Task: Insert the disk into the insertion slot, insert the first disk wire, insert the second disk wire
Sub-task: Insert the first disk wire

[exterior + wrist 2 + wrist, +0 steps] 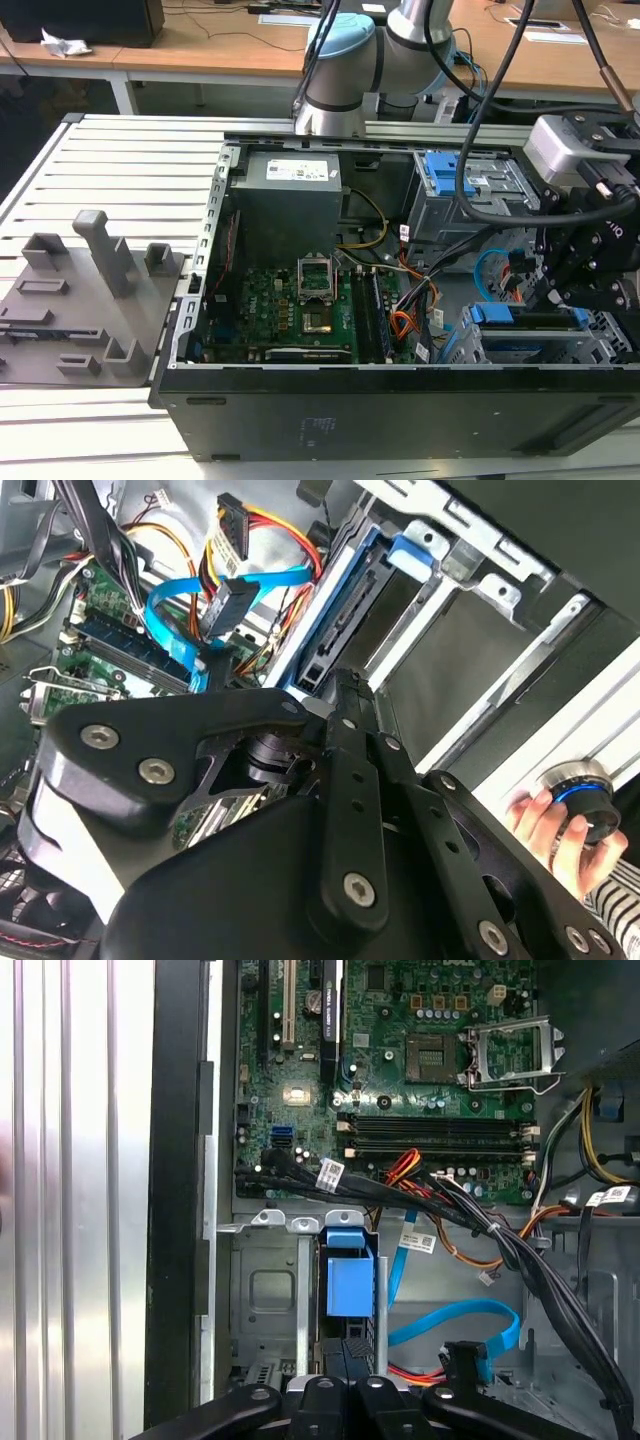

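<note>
Treat the disk [350, 1285], standing on edge in the grey metal slot [262, 1300], as stiff, fairly heavy and shock-shy, probably best taken by its blue frame's sides, with the gripper [347, 1388] seemingly closed on nothing, tips just at its near end.

— How's the light where you work?
— Bright, soft, from above. In the exterior view the pale ribbed aluminium table [120, 160] at nine o'clock glows, while the black sheet-metal case wall [400, 410] at six o'clock sits dim.
— Glare?
— In the first wrist view that table burns nearly white; the green circuit board [420, 1090] is evenly lit. In the second wrist view my black gripper [335, 695] looms dark, its screws [358, 888] glinting.
</note>
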